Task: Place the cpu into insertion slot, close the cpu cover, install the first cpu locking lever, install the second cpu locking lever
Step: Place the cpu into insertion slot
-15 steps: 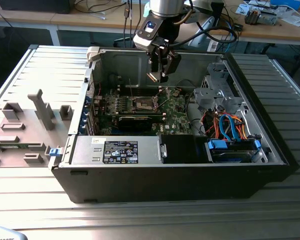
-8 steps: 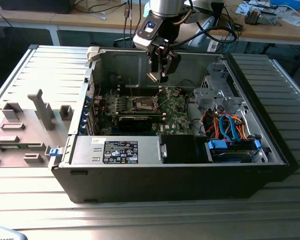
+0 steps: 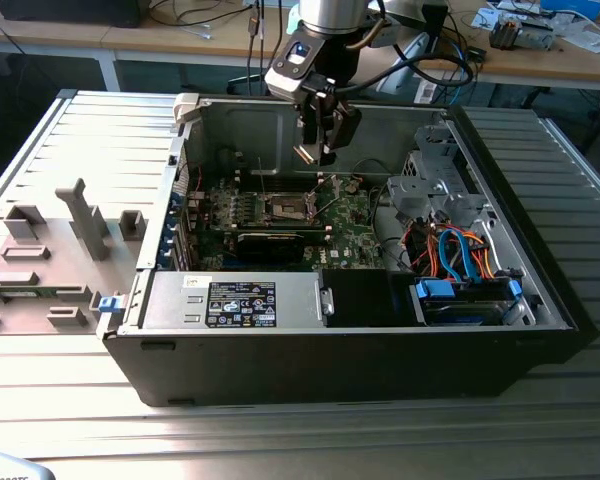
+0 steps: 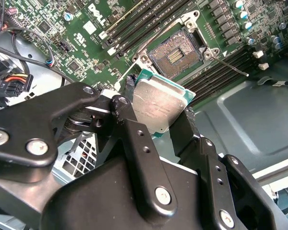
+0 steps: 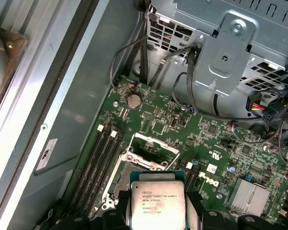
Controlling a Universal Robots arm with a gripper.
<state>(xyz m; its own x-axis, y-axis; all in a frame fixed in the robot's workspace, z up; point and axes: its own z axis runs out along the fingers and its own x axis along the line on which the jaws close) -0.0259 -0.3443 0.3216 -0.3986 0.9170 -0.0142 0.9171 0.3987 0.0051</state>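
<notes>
Claw (image 4: 158,101) pinches chip (image 4: 156,108) by 2 opposite edges. Chip: flat square, silvery-tan top, green rim. Sits upper centre of exterior view, above open socket (image 4: 175,55), apart from it.

Silvery-tan is being shown by the metal top of the small square green-edged cpu (image 4: 157,107), matte black by the jointed metal gripper (image 4: 159,99). Green, dotted with silver and black, is being displayed by the flat circuit board (image 5: 192,120); orange and blue by the thin cables (image 3: 458,246).
</notes>
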